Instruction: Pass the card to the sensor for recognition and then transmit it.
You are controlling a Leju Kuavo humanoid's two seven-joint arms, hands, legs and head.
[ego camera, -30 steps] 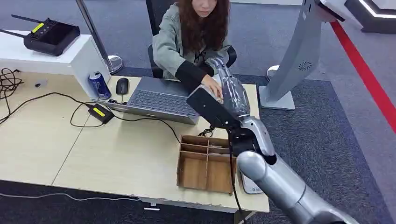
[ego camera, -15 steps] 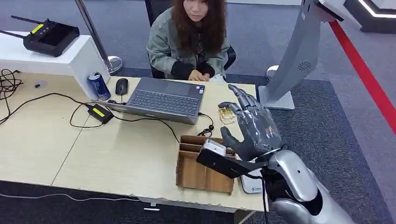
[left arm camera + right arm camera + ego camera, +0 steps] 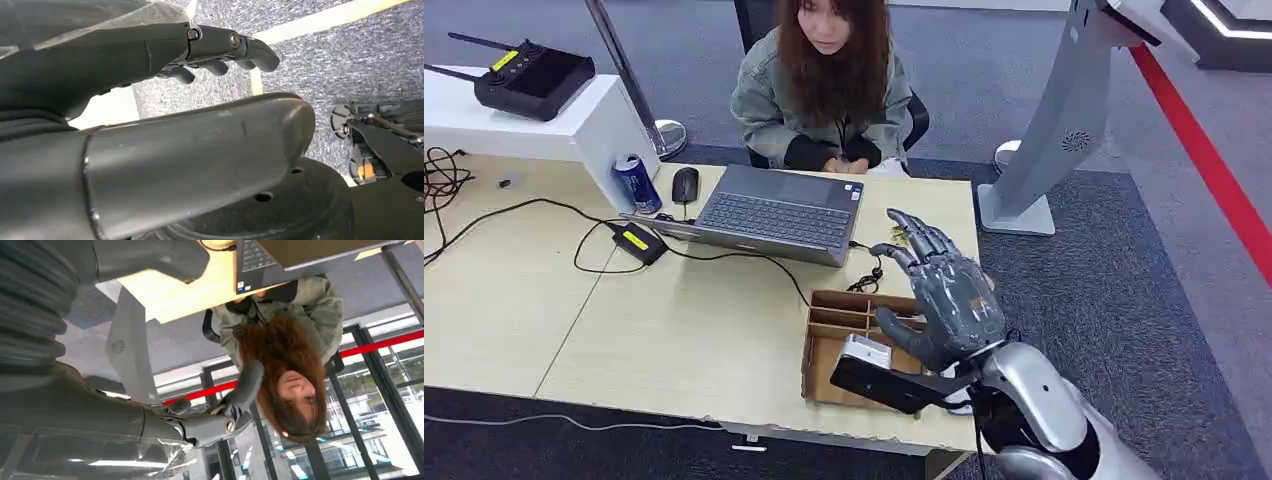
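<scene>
We see our right robot hand (image 3: pixel 944 295) raised above the light wooden table (image 3: pixel 674 330), its grey fingers (image 3: pixel 919 235) spread apart and holding nothing. It hovers over the near right part of the table, just above the brown cardboard tray with compartments (image 3: pixel 839 360). Just beyond its fingertips a small yellowish patterned card (image 3: pixel 904 237) lies flat on the table, beside the right corner of the open grey laptop (image 3: pixel 774 212); whether this is the task's card we cannot tell for sure. A white flat device (image 3: pixel 962 405) peeks out at the table's near right edge beneath our forearm.

In the left wrist view our left robot hand (image 3: pixel 210 50) hangs over grey carpet, fingers gently curled and apart, with nothing in them.

A person in a grey-green jacket (image 3: pixel 819 95) sits behind the laptop, hands together at the table's far edge. A black mouse (image 3: pixel 685 184) and a blue drinks can (image 3: pixel 637 182) stand left of the laptop, and a tall grey kiosk stand (image 3: pixel 1049 130) rises on the carpet to the right.
</scene>
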